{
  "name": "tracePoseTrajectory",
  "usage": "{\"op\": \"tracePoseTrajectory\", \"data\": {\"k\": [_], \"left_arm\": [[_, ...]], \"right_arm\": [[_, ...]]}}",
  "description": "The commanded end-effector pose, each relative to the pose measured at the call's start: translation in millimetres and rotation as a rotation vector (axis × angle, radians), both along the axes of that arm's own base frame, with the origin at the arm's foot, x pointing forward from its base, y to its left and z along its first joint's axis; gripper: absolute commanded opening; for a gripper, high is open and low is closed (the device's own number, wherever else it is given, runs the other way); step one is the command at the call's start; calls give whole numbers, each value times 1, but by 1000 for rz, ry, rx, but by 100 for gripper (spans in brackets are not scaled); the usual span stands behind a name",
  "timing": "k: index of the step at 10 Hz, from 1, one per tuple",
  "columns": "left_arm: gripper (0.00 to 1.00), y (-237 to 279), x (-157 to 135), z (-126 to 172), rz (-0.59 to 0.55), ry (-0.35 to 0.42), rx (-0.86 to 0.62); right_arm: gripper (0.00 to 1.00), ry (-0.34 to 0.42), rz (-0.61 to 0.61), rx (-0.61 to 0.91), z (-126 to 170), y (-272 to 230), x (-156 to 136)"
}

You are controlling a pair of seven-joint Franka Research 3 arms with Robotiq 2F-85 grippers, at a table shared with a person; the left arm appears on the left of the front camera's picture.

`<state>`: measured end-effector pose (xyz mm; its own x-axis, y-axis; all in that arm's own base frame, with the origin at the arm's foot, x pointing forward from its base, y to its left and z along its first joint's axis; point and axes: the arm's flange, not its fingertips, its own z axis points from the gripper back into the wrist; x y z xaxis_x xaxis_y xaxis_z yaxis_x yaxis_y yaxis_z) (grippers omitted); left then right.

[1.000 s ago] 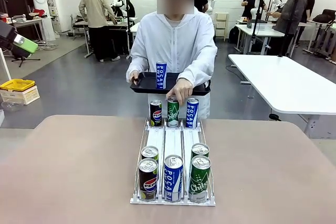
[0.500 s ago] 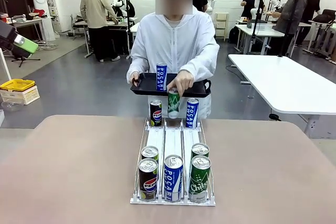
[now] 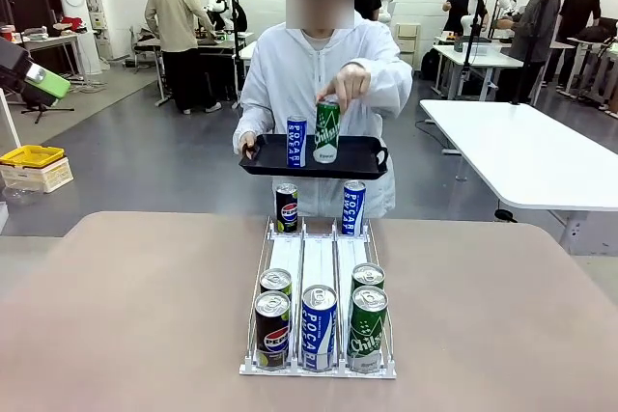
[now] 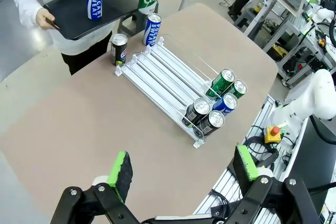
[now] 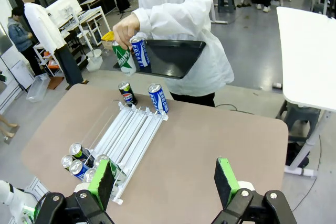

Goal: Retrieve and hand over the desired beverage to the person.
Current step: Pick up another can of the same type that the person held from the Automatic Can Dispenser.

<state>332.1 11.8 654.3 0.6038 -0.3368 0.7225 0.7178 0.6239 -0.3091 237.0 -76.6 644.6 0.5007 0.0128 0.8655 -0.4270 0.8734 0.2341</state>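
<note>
Left gripper (image 4: 182,167) hangs over the brown table (image 3: 116,315), green pads wide apart, nothing between them; right gripper (image 5: 164,181) likewise spread and empty. Ahead lies the white can rack (image 3: 319,262), five cans (image 3: 319,325) bunched at its near end, a Pepsi can (image 3: 287,207) and a blue Pocari can (image 3: 353,207) upright at its far end. Beyond stands the person (image 3: 319,65), one hand (image 3: 346,84) gripping the green can (image 3: 327,132) by its top, tilted, over the black tray (image 3: 359,156) beside another blue can (image 3: 296,141)

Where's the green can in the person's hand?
In the front view the green can is held by the person's hand over the black tray, just right of the blue can standing on it.
</note>
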Motion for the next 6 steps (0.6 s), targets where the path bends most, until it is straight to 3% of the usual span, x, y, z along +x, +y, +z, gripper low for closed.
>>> {"op": "tracePoseTrajectory", "data": {"k": [1,6], "left_arm": [[100,1,1,0,-18,-10,-10],[100,1,1,0,-18,-10,-10]], "right_arm": [[100,-3,23,14,0,1,2],[100,-3,23,14,0,1,2]]}}
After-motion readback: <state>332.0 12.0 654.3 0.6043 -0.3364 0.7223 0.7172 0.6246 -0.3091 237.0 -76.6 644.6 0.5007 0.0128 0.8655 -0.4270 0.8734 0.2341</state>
